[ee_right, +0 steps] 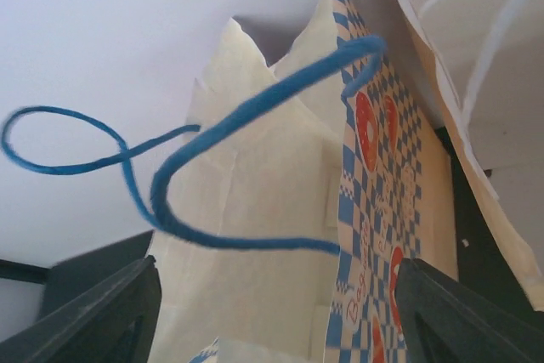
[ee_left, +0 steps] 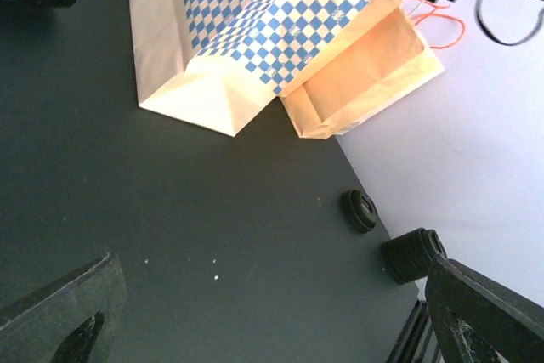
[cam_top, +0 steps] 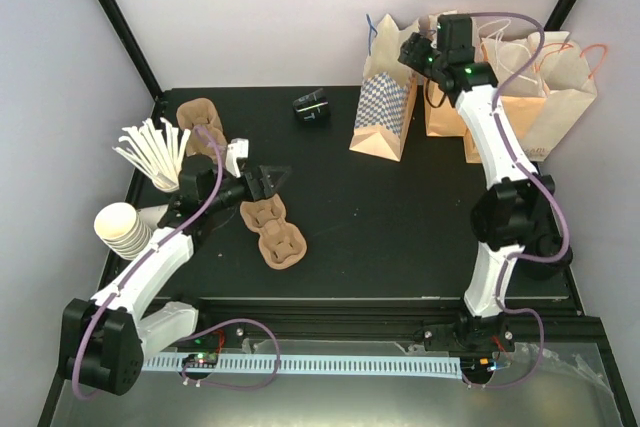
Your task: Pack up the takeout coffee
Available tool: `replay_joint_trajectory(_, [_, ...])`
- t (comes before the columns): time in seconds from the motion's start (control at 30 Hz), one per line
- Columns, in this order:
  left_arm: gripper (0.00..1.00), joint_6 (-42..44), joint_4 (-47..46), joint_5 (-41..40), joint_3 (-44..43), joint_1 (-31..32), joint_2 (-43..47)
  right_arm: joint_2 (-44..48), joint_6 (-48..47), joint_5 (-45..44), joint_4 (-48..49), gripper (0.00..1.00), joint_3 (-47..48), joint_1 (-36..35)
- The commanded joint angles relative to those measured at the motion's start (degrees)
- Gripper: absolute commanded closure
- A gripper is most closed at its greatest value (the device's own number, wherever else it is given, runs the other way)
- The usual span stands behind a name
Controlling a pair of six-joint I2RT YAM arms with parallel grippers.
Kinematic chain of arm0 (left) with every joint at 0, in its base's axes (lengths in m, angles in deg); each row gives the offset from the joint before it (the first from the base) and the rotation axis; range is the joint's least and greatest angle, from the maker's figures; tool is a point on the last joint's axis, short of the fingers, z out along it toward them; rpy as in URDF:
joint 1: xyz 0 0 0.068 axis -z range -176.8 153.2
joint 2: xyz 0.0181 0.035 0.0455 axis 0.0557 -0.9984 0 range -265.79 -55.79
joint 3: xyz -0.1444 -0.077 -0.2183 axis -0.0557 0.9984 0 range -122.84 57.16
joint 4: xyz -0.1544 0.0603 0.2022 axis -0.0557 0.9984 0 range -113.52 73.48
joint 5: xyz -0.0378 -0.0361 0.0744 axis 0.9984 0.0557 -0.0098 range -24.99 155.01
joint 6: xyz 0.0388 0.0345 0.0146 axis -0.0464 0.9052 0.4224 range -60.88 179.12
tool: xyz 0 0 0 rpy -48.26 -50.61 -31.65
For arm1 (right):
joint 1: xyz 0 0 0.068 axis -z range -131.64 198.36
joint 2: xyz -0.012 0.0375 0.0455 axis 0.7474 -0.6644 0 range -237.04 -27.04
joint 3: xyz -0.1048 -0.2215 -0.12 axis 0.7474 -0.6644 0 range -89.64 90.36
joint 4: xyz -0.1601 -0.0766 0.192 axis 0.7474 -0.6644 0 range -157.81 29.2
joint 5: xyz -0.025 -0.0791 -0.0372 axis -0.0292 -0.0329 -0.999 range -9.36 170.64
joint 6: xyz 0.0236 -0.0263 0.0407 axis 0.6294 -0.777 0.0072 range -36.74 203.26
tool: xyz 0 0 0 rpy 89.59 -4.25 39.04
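Left gripper: jaws wide apart, empty, above bench. Right gripper: jaws apart around blue handle of checkered bag, nothing clamped.

Our left tool gapes high at nine o'clock; our right tool, jaws apart, stretches out toward one o'clock.
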Motion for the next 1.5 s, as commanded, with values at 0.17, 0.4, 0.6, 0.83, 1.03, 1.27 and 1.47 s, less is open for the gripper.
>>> replay_joint_trajectory(0.17, [0.01,4.75,2.49,0.98,-5.78,0.54,-0.11,-11.01,-0.09,-7.78,-12.55,0.31,14.38,-1.58])
replay_joint_trajectory(0.4, [0.01,6.00,5.24,0.41,-8.19,0.54,-0.04,-11.28,-0.92,-9.24,-14.59,0.55,14.74,-2.89])
replay_joint_trajectory(0.6, [0.01,6.42,8.02,0.53,-10.61,0.62,-0.56,-5.76,-2.28,-6.12,-15.05,0.99,10.77,-3.36])
replay_joint_trajectory(0.83, [0.01,8.04,13.20,0.09,-14.62,0.85,-1.15,6.47,-6.71,-0.37,-14.02,0.99,0.40,-4.35])
replay_joint_trajectory(1.03, [0.01,9.55,16.24,-1.15,-17.30,1.95,-3.18,20.16,-8.21,7.78,-9.72,0.98,-17.26,-5.13])
replay_joint_trajectory(1.27, [0.01,12.06,21.69,-4.42,-20.94,3.93,-7.43,32.44,-7.21,10.72,-5.60,0.87,-33.45,-5.25])
replay_joint_trajectory(1.47, [0.01,13.89,26.80,-13.07,-27.01,7.64,-12.47,36.31,-9.81,10.38,-7.06,0.24,-38.42,-5.25])
